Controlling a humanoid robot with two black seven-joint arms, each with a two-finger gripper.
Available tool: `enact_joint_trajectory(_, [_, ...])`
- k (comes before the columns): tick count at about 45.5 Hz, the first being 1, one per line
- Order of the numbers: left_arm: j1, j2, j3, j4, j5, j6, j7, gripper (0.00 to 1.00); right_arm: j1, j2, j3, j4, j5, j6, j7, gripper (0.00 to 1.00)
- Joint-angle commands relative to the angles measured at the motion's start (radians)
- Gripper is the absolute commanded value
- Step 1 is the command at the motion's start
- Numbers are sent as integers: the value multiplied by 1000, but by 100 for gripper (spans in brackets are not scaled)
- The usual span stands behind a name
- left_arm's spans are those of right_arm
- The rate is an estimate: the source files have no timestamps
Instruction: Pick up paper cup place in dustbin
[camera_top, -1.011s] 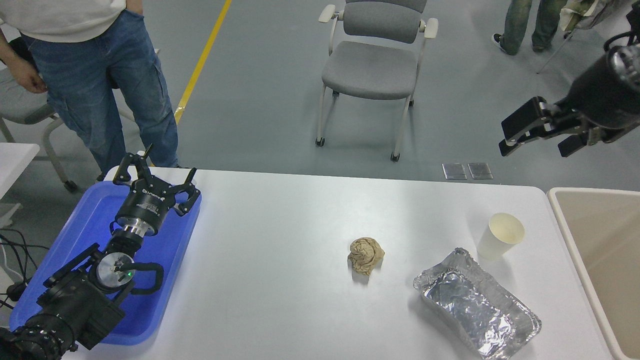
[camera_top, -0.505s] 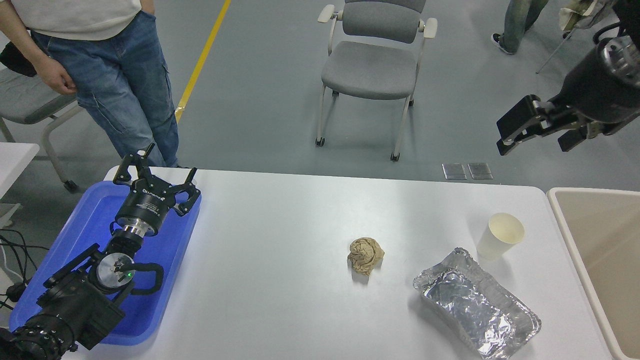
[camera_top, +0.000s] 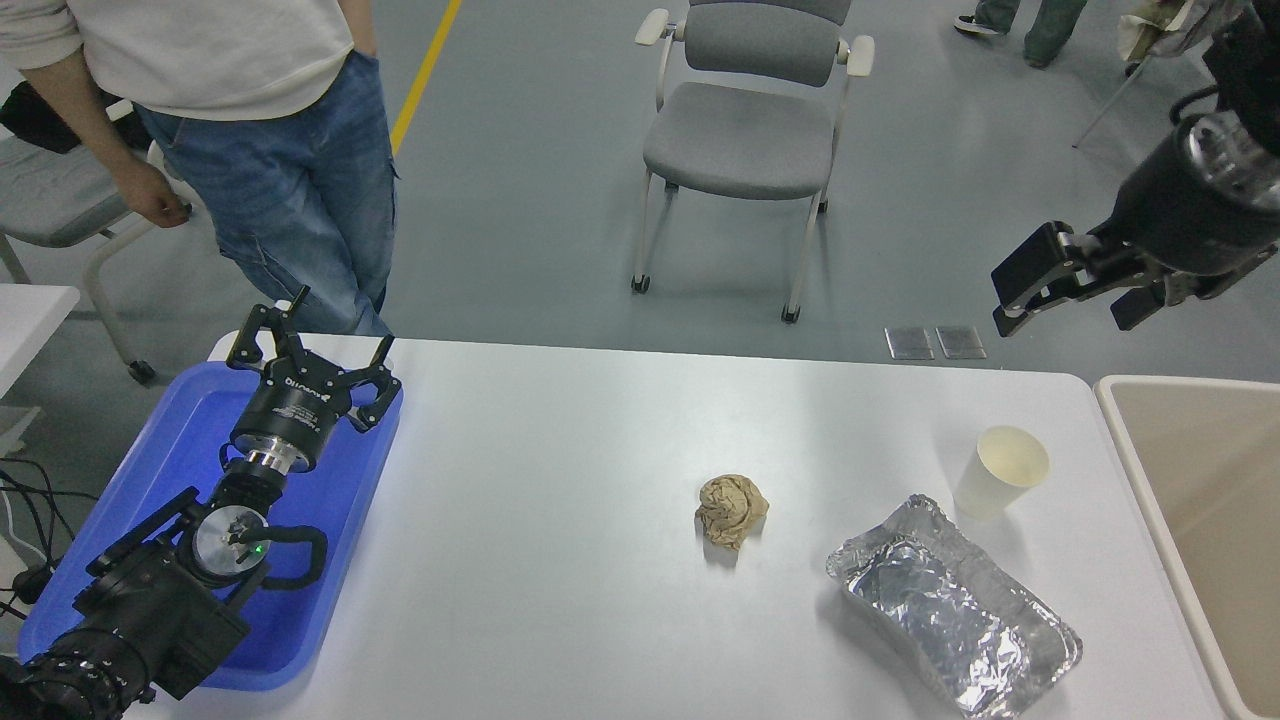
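Note:
The paper cup (camera_top: 1003, 470) stands upright on the white table (camera_top: 560, 560) at the right, its cream inside showing. The beige dustbin (camera_top: 1135, 450) stands against the table's right edge, just right of the cup. My right gripper (camera_top: 1062, 318) is open and empty, held high in the air above and beyond the table's far right edge, well back from the cup. My left gripper (camera_top: 312, 348) is open and parked over the blue tray (camera_top: 150, 470) at the lower left.
A crumpled brown paper ball (camera_top: 732, 510) lies mid-table. A crinkled foil tray (camera_top: 955, 610) lies just in front of the cup. A person (camera_top: 260, 150) stands at the far left corner. A grey chair (camera_top: 745, 130) stands beyond the table.
My right gripper has hardly moved. The person at the upper left has stepped to the right. Cup and left arm have not moved.

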Motion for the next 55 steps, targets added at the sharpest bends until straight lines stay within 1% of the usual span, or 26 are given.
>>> enact_joint_trajectory(1, [0, 0, 1, 0, 0, 0, 0, 100, -127, -25, 4, -8, 1, -146, -24, 97])
enact_joint_trajectory(9, [0, 0, 1, 0, 0, 0, 0, 100, -239, -29, 14, -34, 4, -278, -25, 97])
enact_joint_trajectory(15, [0, 0, 1, 0, 0, 0, 0, 100, -341, -31, 32, -100, 4, -328, -33, 97])
enact_joint_trajectory(22, [0, 0, 1, 0, 0, 0, 0, 100, -447, -39, 64, -204, 4, -331, -40, 97])
enact_joint_trajectory(26, [0, 0, 1, 0, 0, 0, 0, 100, -540, -42, 83, -279, 4, -332, -68, 97])
enact_joint_trajectory(28, [0, 0, -1, 0, 0, 0, 0, 100, -587, -42, 90, -315, 4, -335, -73, 97])
enact_joint_trajectory(40, [0, 0, -1, 0, 0, 0, 0, 100, -828, -43, 176, -523, 4, -337, -74, 97])
enact_joint_trajectory(46, [0, 0, -1, 0, -1, 0, 0, 100, -901, -49, 205, -585, 4, -338, -74, 97])
enact_joint_trajectory(51, [0, 0, -1, 0, 0, 0, 0, 100, -949, -66, 222, -632, 4, -348, -76, 94])
enact_joint_trajectory(55, [0, 0, -1, 0, 0, 0, 0, 100, -992, -66, 237, -677, 4, -367, -86, 93])
